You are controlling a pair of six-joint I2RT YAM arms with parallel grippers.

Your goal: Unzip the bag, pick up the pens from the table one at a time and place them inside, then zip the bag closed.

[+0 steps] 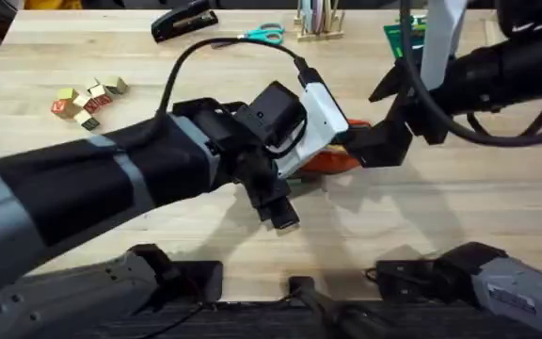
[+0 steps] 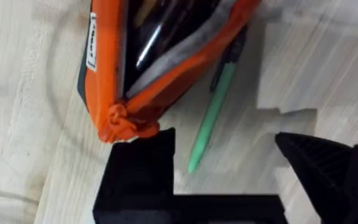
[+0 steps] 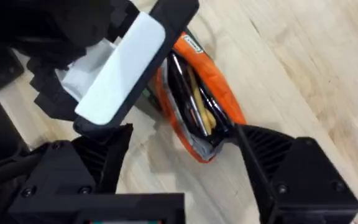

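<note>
Stretching across the wooden table (image 1: 459,207), the left arm reaches from the lower left to the middle, where the orange bag (image 2: 142,68) lies unzipped with pens inside. The left gripper (image 2: 229,168) hovers spread over a green pen (image 2: 213,115) beside the bag. The right gripper (image 3: 185,155) hovers spread high above the bag's end.

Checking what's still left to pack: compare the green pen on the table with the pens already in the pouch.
The green pen lies on the bare table beside the orange pouch; the pens inside sit within its unzipped opening. The green pen is light green with a dark end; those inside look black and yellowish. It shows full length; they are partly hidden by the fabric. All are slim and lie roughly along the pouch.
</note>
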